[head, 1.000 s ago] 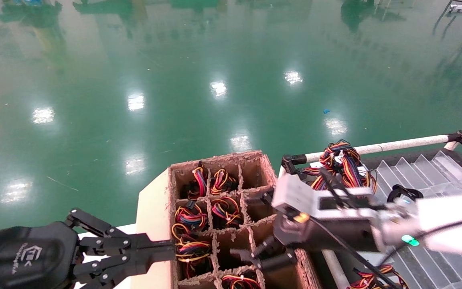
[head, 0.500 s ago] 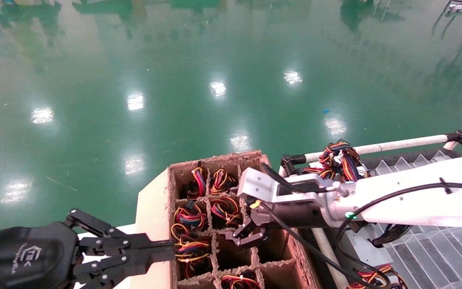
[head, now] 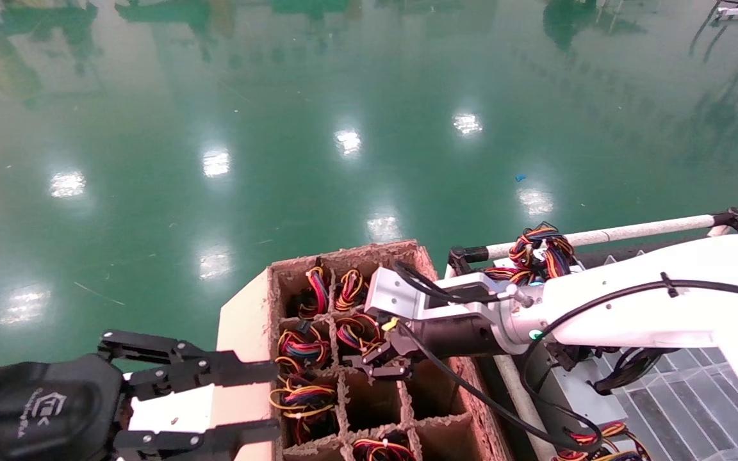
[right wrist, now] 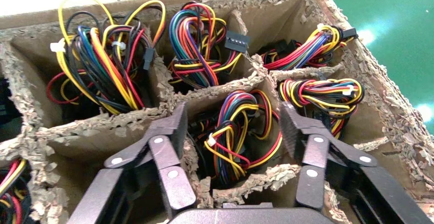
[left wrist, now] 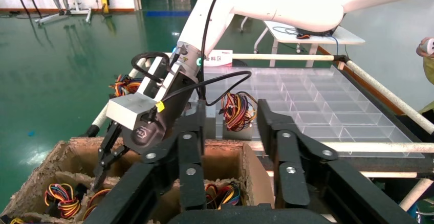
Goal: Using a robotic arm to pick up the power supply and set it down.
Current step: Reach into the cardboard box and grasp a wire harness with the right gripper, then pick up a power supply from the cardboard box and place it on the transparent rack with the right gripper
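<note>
The power supply shows only as its looped wire bundle (right wrist: 240, 132), red and yellow with some purple and blue, standing in a middle cell of the cardboard box (head: 247, 320). Its grey body is hidden down in the cell. The white robotic arm (head: 631, 314) reaches in from the right. My right gripper (right wrist: 234, 116) (head: 375, 363) is open and low over that cell, one finger on each side of the bundle, not touching it. By the box's near-left side my left gripper (head: 274, 398) (left wrist: 230, 127) is open and holds nothing.
Most other cells hold similar coloured wire bundles (right wrist: 102, 60); two near cells (head: 372, 403) look empty. Right of the box lie a white pipe rail (head: 631, 230) and a clear compartment tray (left wrist: 317, 96), with another grey unit and its bundle (left wrist: 236, 112) on it.
The right gripper has swung left and down from above the box's right edge to the middle cell. The left gripper's fingers have spread from nearly together to slightly apart.
</note>
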Available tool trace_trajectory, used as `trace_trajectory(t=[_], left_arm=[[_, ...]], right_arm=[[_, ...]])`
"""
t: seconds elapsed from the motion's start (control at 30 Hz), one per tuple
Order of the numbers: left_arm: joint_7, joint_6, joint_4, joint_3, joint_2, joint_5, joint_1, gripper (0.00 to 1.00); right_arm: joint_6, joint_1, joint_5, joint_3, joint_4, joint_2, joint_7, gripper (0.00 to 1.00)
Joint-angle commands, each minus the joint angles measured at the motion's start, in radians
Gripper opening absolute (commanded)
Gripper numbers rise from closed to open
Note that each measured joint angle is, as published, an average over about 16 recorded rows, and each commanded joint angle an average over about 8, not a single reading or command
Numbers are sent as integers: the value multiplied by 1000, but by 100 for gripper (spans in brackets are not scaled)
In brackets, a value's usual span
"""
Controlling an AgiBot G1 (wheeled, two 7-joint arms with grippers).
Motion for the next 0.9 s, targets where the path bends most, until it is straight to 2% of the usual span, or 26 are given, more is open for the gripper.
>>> trace_trajectory(t=[0.03,0.57,0.9], left_arm=[[0,0,0,0,0,0,0,100],[0,0,0,1,0,0,0,100],[1,0,0,1,0,-1,0,100]], right_arm=[[3,1,-2,-1,-8,-4,-3,0],[8,5,-10,-9,-69,-30,-22,0],[-19,18,39,22,-38,7,-13,0]])
